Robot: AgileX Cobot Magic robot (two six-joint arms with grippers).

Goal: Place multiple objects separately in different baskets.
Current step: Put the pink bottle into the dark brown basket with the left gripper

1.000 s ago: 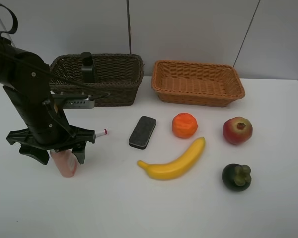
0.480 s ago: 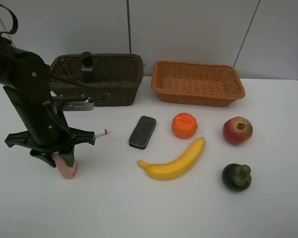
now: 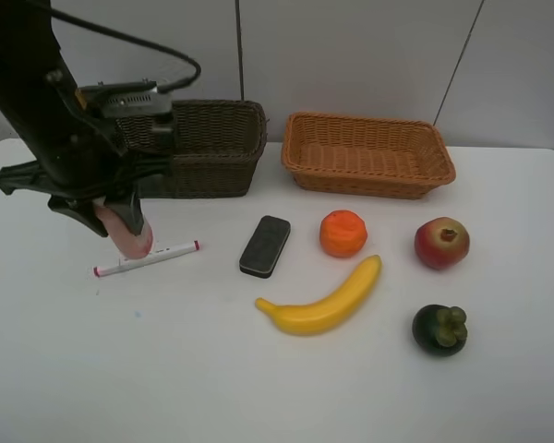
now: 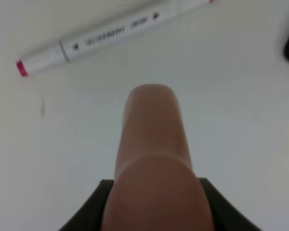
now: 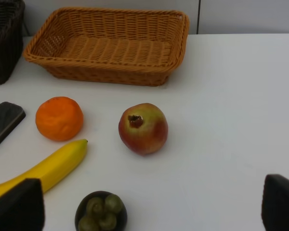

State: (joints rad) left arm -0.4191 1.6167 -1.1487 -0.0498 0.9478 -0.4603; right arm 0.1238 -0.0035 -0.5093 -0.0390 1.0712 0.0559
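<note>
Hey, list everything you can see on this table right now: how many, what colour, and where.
table: one, white, under everything
dark basket: one, dark brown, back left
tan basket: one, orange-tan, back right
marker pen: one, white with red tips, lying in front of the dark basket
black block: one, black, centre
orange: one, orange, right of the black block
banana: one, yellow, in front of the orange
apple: one, red, right side
mangosteen: one, dark, in front of the apple
pink bottle: one, pink, held beside the marker pen
left gripper: black, shut on the pink bottle
right gripper: black, open, holding nothing
</note>
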